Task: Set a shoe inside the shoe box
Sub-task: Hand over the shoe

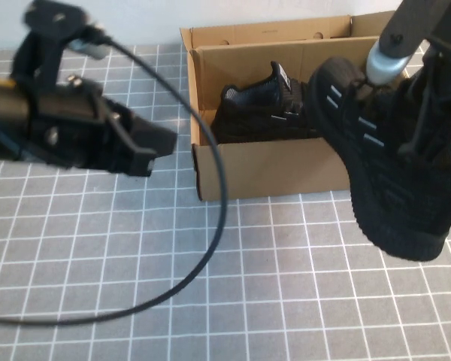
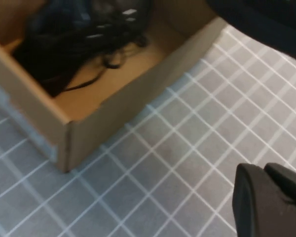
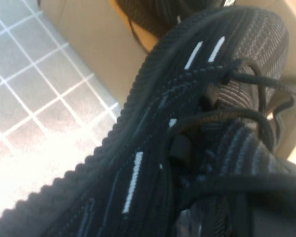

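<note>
Right end effector [image 1: 417, 143] grips the soft, light shoe [image 1: 387, 173] over the box [image 1: 270, 169]; left end effector [image 1: 139, 147], near the tabletop's left edge, unclear

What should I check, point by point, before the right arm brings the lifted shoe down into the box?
1. Shoe held: the lifted shoe hangs clear of the mat at the right gripper: ok; the grip itself is hidden: cannot tell.
2. Box open: the shoe box has its flap lid folded back: ok.
3. Free space inside: the other shoe already lies in the box; bare cardboard floor shows beside it in the left wrist view: ok.
4. Shoe over the opening: it overlaps the box's right end and hangs in front of the front wall: not ok.
5. Left gripper stays left of the box, off the path: ok.
</note>
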Controlling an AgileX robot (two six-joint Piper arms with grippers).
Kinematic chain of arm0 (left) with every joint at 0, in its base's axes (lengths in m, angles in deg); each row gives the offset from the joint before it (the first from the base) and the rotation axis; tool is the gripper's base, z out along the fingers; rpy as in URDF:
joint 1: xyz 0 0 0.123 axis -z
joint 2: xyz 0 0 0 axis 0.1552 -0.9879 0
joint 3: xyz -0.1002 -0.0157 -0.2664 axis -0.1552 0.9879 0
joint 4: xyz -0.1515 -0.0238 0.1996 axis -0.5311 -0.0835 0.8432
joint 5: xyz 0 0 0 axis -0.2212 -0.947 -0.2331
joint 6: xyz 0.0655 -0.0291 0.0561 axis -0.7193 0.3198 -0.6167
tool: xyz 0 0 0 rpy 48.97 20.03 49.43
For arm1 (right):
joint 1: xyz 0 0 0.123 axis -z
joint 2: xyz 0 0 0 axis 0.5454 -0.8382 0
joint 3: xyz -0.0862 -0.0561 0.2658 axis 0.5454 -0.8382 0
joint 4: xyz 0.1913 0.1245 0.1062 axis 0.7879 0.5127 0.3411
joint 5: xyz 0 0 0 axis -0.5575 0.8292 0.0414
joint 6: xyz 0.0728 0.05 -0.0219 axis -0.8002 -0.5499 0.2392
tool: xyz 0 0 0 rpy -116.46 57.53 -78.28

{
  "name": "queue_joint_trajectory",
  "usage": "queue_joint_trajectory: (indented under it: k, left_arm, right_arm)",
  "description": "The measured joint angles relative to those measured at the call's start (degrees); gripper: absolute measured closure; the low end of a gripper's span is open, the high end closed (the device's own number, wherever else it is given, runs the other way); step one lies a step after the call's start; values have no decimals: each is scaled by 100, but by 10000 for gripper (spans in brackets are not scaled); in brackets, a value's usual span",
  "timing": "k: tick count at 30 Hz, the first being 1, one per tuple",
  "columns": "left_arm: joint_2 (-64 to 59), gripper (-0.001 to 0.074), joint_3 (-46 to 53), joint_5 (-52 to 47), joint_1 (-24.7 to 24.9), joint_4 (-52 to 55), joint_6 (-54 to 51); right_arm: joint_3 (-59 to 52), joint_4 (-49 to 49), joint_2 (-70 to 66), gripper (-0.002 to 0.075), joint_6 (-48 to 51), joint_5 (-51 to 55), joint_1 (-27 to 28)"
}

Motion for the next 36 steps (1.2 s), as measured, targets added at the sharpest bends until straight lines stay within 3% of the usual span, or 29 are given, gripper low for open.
queue_joint_trajectory:
  k: [8, 15, 18, 24, 26, 36]
  left_arm:
    - [-987, 736, -1056, -1045, 0, -247, -599]
    - [-1540, 722, -1611, -1844, 0, -1414, -1682]
    - [-1679, 647, -1797, -2025, 0, -1717, -1928]
    - [-1755, 357, -1904, -2060, 0, -1825, -2379]
    - [-1768, 301, -1904, -2073, 0, -1898, -2487]
    - [-1781, 262, -1904, -2073, 77, -2014, -2939]
  right_arm:
    - [452, 704, -12, 708, 938, 51, 95]
    - [550, 1356, -12, 708, 1713, 361, 95]
    - [550, 1780, -12, 708, 2364, 518, 95]
    - [550, 2681, -12, 708, 3952, 803, 95]
    - [550, 2938, -12, 708, 4472, 881, 95]
    - [550, 3183, -12, 708, 5244, 1072, 95]
